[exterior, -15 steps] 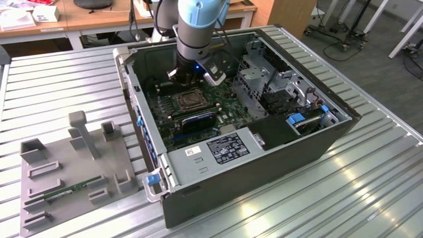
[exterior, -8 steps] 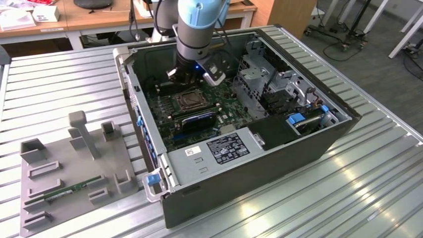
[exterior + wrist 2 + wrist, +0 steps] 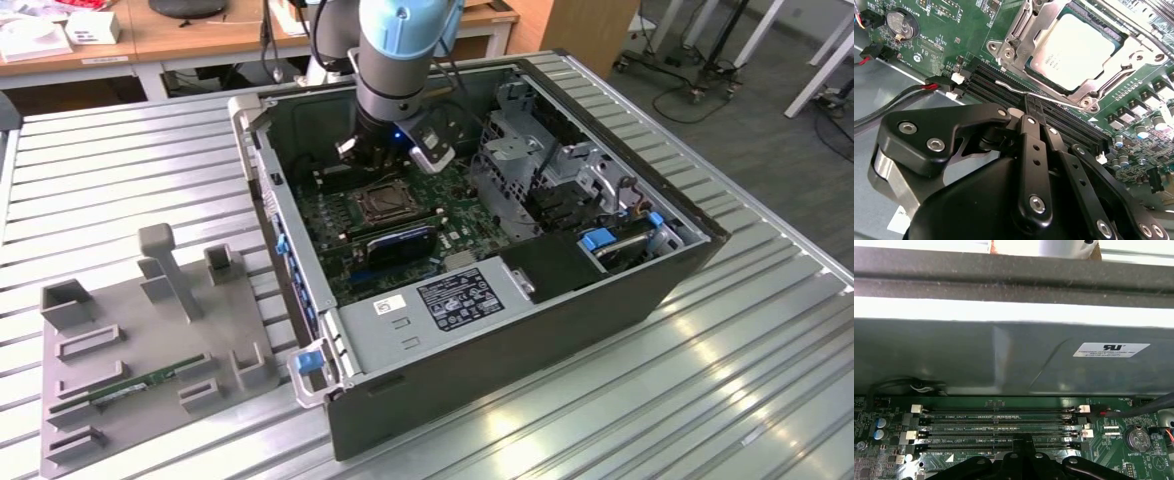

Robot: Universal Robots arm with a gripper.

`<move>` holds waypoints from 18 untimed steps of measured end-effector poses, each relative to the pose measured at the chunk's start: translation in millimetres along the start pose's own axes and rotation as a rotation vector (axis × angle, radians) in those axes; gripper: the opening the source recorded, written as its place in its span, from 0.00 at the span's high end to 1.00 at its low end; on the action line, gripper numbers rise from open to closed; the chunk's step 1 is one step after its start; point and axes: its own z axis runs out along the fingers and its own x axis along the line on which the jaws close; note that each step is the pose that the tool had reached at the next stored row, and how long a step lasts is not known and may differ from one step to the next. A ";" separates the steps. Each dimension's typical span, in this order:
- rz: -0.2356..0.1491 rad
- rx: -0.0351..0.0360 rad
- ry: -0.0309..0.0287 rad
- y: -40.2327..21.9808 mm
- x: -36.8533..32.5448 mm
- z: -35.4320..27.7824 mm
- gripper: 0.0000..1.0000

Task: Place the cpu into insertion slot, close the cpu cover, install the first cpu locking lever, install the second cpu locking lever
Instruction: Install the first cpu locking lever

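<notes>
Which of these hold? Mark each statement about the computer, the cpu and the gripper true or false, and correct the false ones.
1. The cpu sits in its socket on the motherboard. True.
2. The cpu cover stands upright, swung open. False: it lies flat, framing the cpu.
3. The gripper is inside the computer case, beside the socket. True.
4. The memory slots near the gripper hold modules. False: they look empty.
5. The grey fixture stands on the exterior view's right of the case. False: it stands on the exterior view's left.
</notes>
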 end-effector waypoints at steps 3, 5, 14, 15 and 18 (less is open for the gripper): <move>0.000 0.0000 0.0002 -0.5 -0.2 -0.4 0.89; 0.000 0.0003 0.0001 -0.5 -0.3 -0.4 0.89; -0.012 0.0224 0.0047 -0.5 -0.6 -0.4 0.89; -0.012 0.0228 0.0046 -0.5 -0.7 -0.4 0.89; -0.012 0.0231 0.0047 -0.4 -1.2 -0.5 0.89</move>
